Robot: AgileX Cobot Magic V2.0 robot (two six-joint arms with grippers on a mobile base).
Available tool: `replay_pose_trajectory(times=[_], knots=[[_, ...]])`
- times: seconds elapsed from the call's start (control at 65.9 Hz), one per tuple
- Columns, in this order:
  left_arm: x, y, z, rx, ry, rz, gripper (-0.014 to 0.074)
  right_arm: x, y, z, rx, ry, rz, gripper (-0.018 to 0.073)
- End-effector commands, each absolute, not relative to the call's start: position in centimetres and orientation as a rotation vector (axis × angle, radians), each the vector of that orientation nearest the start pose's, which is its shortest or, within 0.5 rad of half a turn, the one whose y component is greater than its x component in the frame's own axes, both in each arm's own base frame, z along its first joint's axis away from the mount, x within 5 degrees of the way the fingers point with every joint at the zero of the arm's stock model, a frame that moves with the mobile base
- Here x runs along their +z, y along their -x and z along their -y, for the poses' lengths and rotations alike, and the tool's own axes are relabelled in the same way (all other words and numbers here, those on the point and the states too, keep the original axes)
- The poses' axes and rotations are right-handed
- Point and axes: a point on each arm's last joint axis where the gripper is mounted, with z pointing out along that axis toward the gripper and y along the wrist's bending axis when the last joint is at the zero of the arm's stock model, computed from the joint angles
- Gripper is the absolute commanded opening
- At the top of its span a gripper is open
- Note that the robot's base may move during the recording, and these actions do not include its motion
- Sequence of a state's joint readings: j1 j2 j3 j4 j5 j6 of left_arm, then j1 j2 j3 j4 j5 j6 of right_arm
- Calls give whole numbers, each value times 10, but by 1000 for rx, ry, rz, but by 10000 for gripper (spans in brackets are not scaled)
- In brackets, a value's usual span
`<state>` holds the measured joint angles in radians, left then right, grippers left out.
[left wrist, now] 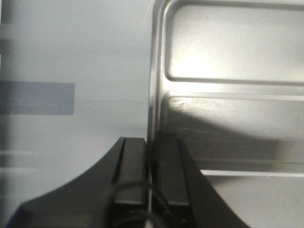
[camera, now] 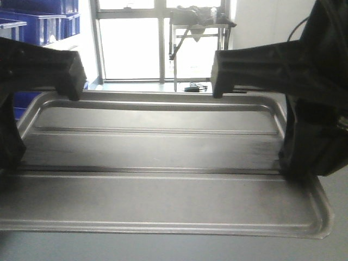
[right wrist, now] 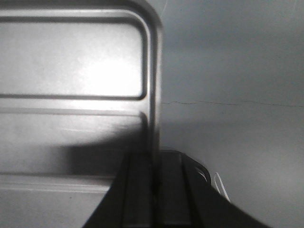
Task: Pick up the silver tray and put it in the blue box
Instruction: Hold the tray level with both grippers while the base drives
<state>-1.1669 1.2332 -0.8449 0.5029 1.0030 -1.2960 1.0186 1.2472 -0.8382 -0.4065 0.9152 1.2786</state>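
Note:
The silver tray (camera: pixel 163 152), with two long ribs across its base, fills the front view and is held level between my two grippers. My left gripper (left wrist: pixel 151 148) is shut on its left rim; in the front view this left gripper (camera: pixel 15 155) is a dark mass at the tray's left edge. On the opposite rim my right gripper (right wrist: pixel 154 161) is shut, and it shows in the front view as the right gripper (camera: pixel 288 163). Blue crates (camera: pixel 41 19) are stacked at the far left behind the left arm. I cannot tell which of them is the blue box.
A grey surface (left wrist: pixel 71 57) lies below the tray, with a blue-grey strip (left wrist: pixel 38 98) on it to the left. Bright windows (camera: pixel 130 49) and a metal table (camera: pixel 201 27) with clutter stand far behind.

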Motion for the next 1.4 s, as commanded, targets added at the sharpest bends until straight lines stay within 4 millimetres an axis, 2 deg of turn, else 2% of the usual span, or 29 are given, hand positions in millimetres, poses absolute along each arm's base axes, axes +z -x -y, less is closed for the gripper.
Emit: replay_pose_trajectory(times=[0.0,1.381], knots=[[287,-118,190,-262,-148,-2548,-13,282,-145,-180,342,-52,-2577,58],[287,-118,190,-262,-148,-2548,-13,282,-145,-180,342,-52,-2577,58]])
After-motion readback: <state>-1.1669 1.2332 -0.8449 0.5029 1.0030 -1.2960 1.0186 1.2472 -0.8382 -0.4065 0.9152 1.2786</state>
